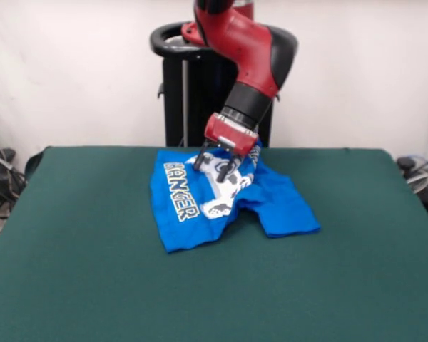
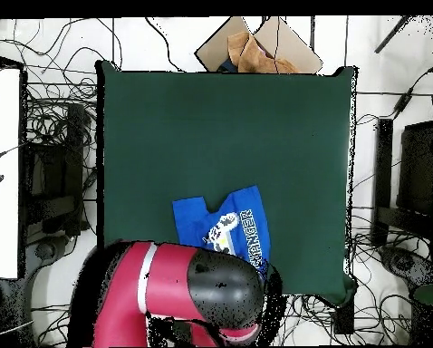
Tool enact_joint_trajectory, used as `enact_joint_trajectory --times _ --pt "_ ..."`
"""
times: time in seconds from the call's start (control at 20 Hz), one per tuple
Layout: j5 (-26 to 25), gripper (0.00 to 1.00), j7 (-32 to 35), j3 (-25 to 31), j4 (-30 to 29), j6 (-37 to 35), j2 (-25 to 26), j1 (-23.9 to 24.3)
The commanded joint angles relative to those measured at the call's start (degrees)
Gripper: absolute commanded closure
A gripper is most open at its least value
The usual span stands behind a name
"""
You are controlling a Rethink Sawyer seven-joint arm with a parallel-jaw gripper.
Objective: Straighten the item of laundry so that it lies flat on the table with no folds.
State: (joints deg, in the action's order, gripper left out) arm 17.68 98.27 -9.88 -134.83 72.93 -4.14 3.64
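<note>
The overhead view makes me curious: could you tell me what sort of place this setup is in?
Most likely a robotics lab. A red arm on a pedestal works at a green cloth-covered table, loose cables sprawl over the floor around it, and an open cardboard box sits beyond the far edge.

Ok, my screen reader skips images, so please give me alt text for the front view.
A red and black robot arm lowers its gripper onto a crumpled blue T-shirt lying folded at the far middle of a green table.
</note>
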Motion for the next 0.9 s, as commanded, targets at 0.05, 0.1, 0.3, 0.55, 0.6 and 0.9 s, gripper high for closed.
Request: enact_joint_trajectory --times 0.05,0.1,0.3,0.55,0.6,0.9 --pt "11.8 0.0 9.3 -3.4 18.9 1.1 9.4 3.6" --pt "10.6 0.0 8.3 -3.9 19.8 0.9 9.5 4.3" --pt "8.3 0.0 5.7 -4.7 21.9 -0.3 9.6 6.4" --pt "5.5 0.0 4.1 -4.8 24.5 -2.3 9.7 9.1" --pt "4.4 0.0 3.8 -4.9 25.3 -2.9 9.8 9.5" --pt "3.2 0.0 3.6 -4.9 25.7 -3.3 9.9 9.7"
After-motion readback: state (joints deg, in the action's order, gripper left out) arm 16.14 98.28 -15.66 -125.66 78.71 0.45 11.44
